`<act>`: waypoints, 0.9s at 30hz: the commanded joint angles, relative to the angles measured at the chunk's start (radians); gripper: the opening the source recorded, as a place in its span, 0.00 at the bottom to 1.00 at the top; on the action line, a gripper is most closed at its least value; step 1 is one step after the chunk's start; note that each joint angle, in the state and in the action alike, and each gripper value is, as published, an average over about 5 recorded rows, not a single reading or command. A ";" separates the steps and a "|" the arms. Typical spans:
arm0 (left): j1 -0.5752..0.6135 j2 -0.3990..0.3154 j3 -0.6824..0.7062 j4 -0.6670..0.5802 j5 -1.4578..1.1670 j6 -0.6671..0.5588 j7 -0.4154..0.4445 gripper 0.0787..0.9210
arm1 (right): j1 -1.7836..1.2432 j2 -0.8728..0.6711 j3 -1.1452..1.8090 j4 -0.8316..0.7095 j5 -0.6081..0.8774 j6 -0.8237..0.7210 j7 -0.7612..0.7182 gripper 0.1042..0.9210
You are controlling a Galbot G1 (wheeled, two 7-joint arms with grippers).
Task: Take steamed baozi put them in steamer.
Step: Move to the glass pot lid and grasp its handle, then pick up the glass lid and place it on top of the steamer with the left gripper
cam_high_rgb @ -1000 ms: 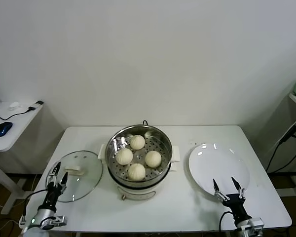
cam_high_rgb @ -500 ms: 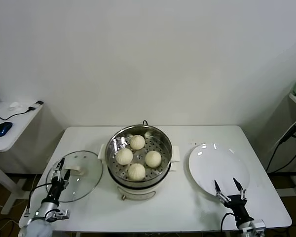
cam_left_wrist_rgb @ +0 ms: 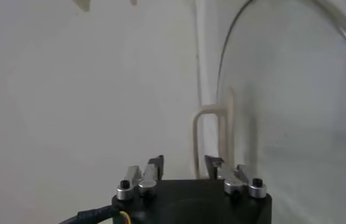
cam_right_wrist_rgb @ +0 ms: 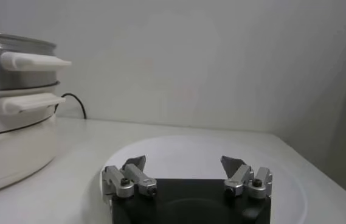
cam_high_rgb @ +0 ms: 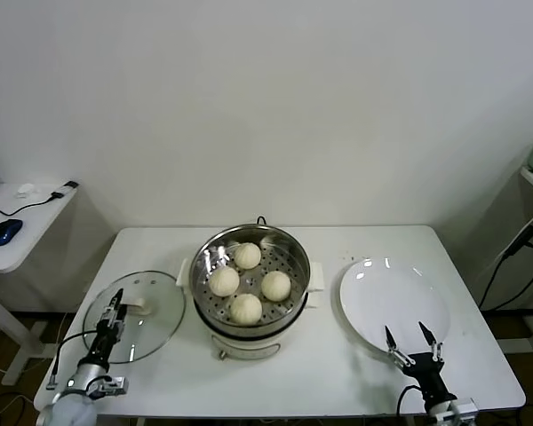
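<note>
A white counter (cam_high_rgb: 338, 240) stands against a bare pale wall, a side desk with a mouse (cam_high_rgb: 4, 232) off to the left. All four buns (cam_high_rgb: 246, 307) already sit in the steamer (cam_high_rgb: 249, 275); the plate (cam_high_rgb: 393, 302) is bare. The left pincer (cam_high_rgb: 114, 304), fingers narrowly apart and empty, hovers over the glass lid (cam_high_rgb: 135, 315) (a careless dip could knock it). The right pincer (cam_high_rgb: 409, 340) gapes, empty.
</note>
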State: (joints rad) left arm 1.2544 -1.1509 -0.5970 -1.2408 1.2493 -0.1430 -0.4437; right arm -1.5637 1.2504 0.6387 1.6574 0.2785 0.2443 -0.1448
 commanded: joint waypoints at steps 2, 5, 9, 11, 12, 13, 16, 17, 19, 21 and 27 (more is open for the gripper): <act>-0.006 -0.001 0.001 0.024 0.015 0.002 0.001 0.40 | -0.001 0.000 -0.001 0.003 -0.001 -0.001 0.000 0.88; -0.008 -0.001 0.000 0.038 0.019 0.000 -0.007 0.30 | -0.003 0.000 -0.002 0.004 -0.002 0.000 -0.001 0.88; -0.021 -0.006 0.001 0.056 0.019 -0.009 -0.023 0.17 | -0.007 0.001 -0.001 0.006 -0.003 0.001 -0.001 0.88; -0.028 -0.010 0.001 0.059 0.019 -0.014 -0.029 0.10 | -0.010 0.001 0.002 0.010 -0.002 0.001 -0.001 0.88; -0.031 -0.013 0.001 0.059 0.019 -0.016 -0.032 0.09 | -0.011 0.001 0.004 0.011 -0.001 0.001 -0.001 0.88; -0.033 -0.016 0.001 0.059 0.018 -0.018 -0.033 0.07 | -0.011 0.001 0.005 0.012 -0.001 0.001 -0.001 0.88; -0.035 -0.022 0.001 0.053 0.016 -0.023 -0.036 0.06 | -0.014 0.000 0.008 0.014 -0.001 0.001 0.000 0.88; -0.033 -0.024 0.000 0.046 0.013 -0.023 -0.035 0.06 | -0.015 0.000 0.008 0.016 -0.001 0.002 0.000 0.88; -0.026 -0.028 -0.004 0.017 0.001 -0.019 -0.030 0.06 | -0.017 0.001 0.010 0.020 -0.004 0.002 0.000 0.88; -0.016 -0.034 -0.015 -0.032 -0.018 -0.007 -0.014 0.06 | -0.019 0.002 0.011 0.025 -0.012 -0.001 0.002 0.88; 0.042 -0.037 -0.059 -0.272 -0.142 0.084 0.122 0.06 | -0.021 0.013 0.021 0.044 -0.069 -0.023 0.029 0.88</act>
State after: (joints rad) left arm 1.2956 -1.1723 -0.6599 -1.4465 1.1431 -0.0629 -0.3340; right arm -1.5840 1.2570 0.6554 1.6878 0.2580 0.2365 -0.1357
